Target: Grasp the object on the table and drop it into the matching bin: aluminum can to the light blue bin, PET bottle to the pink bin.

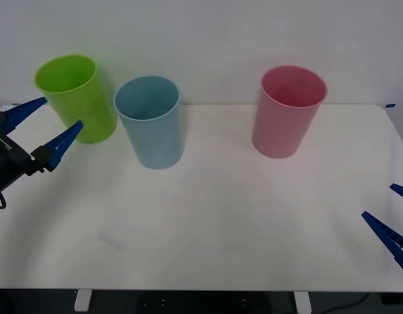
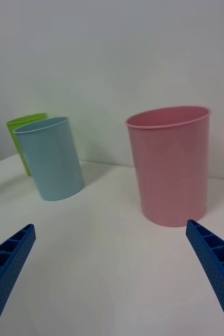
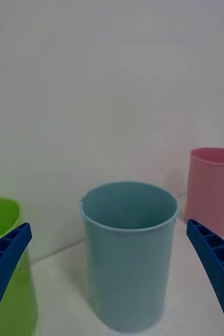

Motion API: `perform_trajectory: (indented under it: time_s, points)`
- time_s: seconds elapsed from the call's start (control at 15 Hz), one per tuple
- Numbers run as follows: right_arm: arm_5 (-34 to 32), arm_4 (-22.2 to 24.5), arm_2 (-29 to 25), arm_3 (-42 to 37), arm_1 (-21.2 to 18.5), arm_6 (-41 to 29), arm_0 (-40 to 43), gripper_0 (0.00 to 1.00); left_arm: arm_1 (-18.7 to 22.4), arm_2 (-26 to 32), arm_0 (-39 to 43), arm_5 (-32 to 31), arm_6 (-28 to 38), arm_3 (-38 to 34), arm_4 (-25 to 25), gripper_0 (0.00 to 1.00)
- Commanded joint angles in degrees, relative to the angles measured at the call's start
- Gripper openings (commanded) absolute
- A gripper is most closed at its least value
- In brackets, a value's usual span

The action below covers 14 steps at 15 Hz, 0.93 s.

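The aluminum can is out of view; no object lies on the white table (image 1: 221, 222). The light blue bin (image 1: 149, 124) (image 2: 51, 157) (image 3: 127, 252) stands upright at the back left of the table. The pink bin (image 1: 286, 114) (image 2: 172, 163) (image 3: 211, 189) stands upright at the back right. My left gripper (image 1: 63, 111) (image 3: 108, 223) hovers open and holds nothing at the left edge, just left of the light blue bin and pointing toward it. My right gripper (image 1: 378, 200) (image 2: 110, 224) is open and holds nothing at the right front edge, facing the pink bin.
A lime green bin (image 1: 77, 98) (image 2: 22, 136) (image 3: 1, 252) stands at the back left, close behind my left gripper's fingers and beside the light blue bin. A white wall rises behind the table. The table's front half is bare.
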Motion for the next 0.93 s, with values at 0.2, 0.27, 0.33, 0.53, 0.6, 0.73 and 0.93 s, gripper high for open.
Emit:
perform_trajectory:
  time_s: [0.2, 0.27, 0.33, 0.53, 0.6, 0.73, 0.93]
  points:
    - [0.0, 0.0, 0.0, 0.0, 0.0, 0.0, 0.0, 1.0, 1.23, 8.2, 7.65, -5.59, -3.64, -2.32, 0.55, 1.0]
    - [0.0, 0.0, 0.0, 0.0, 0.0, 0.0, 0.0, 1.0, 2.02, 9.08, 9.32, -5.85, -3.82, -2.67, 1.43, 1.0]
    - [0.0, 0.0, 0.0, 0.0, 0.0, 0.0, 0.0, 1.0, 3.07, 10.31, 11.34, -6.11, -3.82, -3.11, 1.96, 1.0]
    - [0.0, 0.0, 0.0, 0.0, 0.0, 0.0, 0.0, 1.0, 4.66, 13.57, 15.47, -6.82, -3.38, -3.55, 3.28, 1.0]
    - [0.0, 0.0, 0.0, 0.0, 0.0, 0.0, 0.0, 1.0, 4.92, 14.44, 16.87, -6.9, -3.29, -3.55, 3.89, 1.0]
    - [0.0, 0.0, 0.0, 0.0, 0.0, 0.0, 0.0, 1.0, 5.1, 16.11, 19.51, -6.9, -2.94, -3.55, 4.77, 1.0]
    - [0.0, 0.0, 0.0, 0.0, 0.0, 0.0, 0.0, 1.0, 5.01, 16.29, 23.11, -5.76, -2.85, -3.46, 6.44, 1.0]
